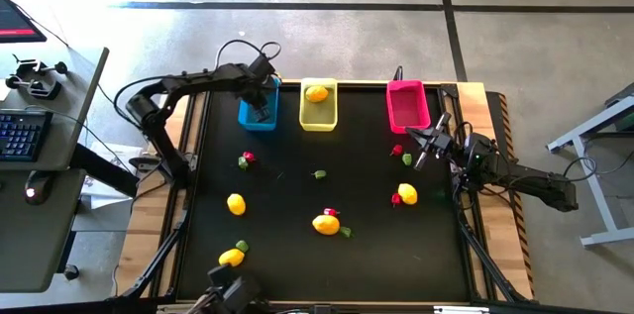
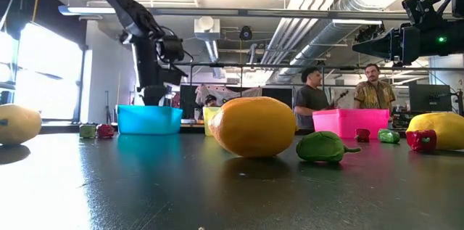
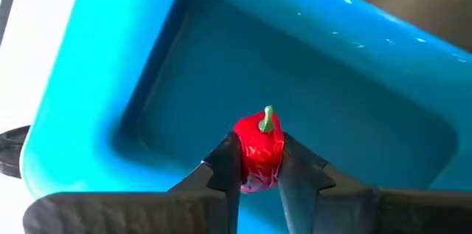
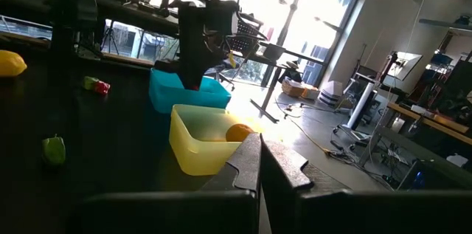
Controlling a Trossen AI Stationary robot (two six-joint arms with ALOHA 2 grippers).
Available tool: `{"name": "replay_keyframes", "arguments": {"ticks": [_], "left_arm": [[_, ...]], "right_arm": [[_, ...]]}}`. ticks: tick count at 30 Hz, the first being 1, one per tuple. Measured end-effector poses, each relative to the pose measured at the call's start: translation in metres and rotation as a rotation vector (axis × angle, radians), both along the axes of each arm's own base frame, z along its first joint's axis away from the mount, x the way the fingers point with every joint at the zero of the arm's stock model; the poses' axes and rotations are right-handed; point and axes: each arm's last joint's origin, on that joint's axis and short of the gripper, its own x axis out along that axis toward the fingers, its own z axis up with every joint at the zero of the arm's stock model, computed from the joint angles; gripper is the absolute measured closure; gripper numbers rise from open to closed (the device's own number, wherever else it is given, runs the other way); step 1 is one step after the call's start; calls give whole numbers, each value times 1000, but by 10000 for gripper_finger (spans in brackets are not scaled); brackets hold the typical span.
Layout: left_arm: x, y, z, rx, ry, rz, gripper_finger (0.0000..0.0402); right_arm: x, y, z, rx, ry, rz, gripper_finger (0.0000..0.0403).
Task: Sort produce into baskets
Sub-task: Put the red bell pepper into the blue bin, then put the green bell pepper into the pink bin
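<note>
Hovering over the blue basket (image 3: 147, 94): left end effector (image 3: 259, 171) pinches a red pepper (image 3: 259, 149), stem up, basket floor straight below. Right end effector (image 4: 259, 162) clenched, empty, beside the pink basket (image 1: 407, 106).

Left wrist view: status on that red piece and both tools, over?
Left tool over blue basket, gripping red pepper piece. Right tool shut, empty, waiting near pink basket. Nothing in the way.

Big lemon (image 2: 255, 125) up front, green piece (image 2: 324, 146) beside; blue basket (image 2: 149, 120) behind.
</note>
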Motion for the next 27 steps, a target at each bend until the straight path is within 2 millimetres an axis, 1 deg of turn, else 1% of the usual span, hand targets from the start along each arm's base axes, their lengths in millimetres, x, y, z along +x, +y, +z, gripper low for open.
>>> {"name": "replay_keyframes", "arguments": {"ticks": [4,11,15,17,19,21,27], "left_arm": [[1,1,-3,-2,12,-9,313],[1,1,-3,0,6,2,258],[2,2,-2,14,-7,1,230],[2,2,1,25,-24,12,224],[4,-1,9,46,-54,16,230],[7,-4,17,74,-94,13,249],[9,-22,27,191,-248,0,340]], "right_arm": [[0,0,0,0,0,0,403],[0,0,0,0,0,0,403],[0,0,0,0,0,0,403],[0,0,0,0,0,0,403],[0,0,0,0,0,0,403],[0,0,0,0,0,0,403],[0,0,0,0,0,0,403]]}}
